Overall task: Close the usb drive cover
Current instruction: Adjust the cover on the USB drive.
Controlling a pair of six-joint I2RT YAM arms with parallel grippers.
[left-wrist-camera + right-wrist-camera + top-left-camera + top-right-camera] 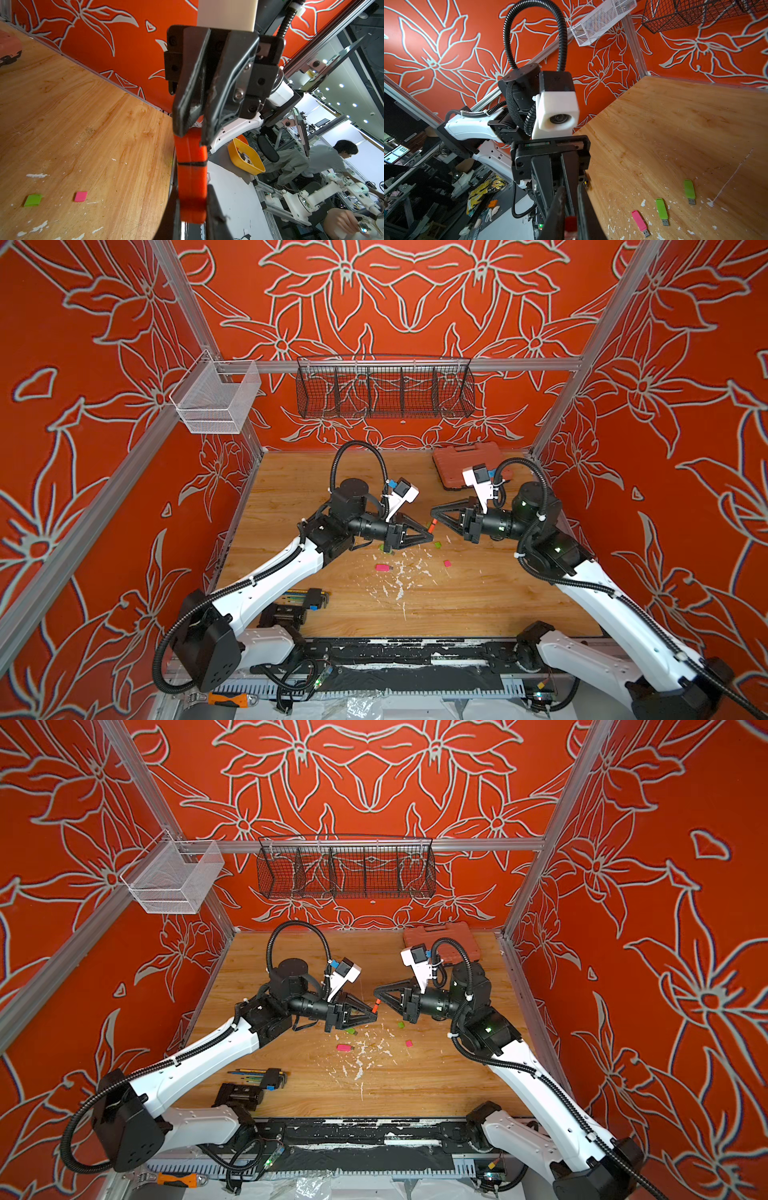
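Left wrist: left pincer [193, 190], right pincer [192, 136] narrow, gripping usb drive [191, 164].

I'm in a robotics lab: my wooden table [478, 593] sits inside an aluminium frame [374, 365] with orange flowered walls [83, 364], and beyond it a person [324, 160] works beside more white robot arms [299, 199].

Nothing legible anywhere, folks. The orange usb drive [191, 182] shows no print, and the background monitor [401, 150] is too blurred.
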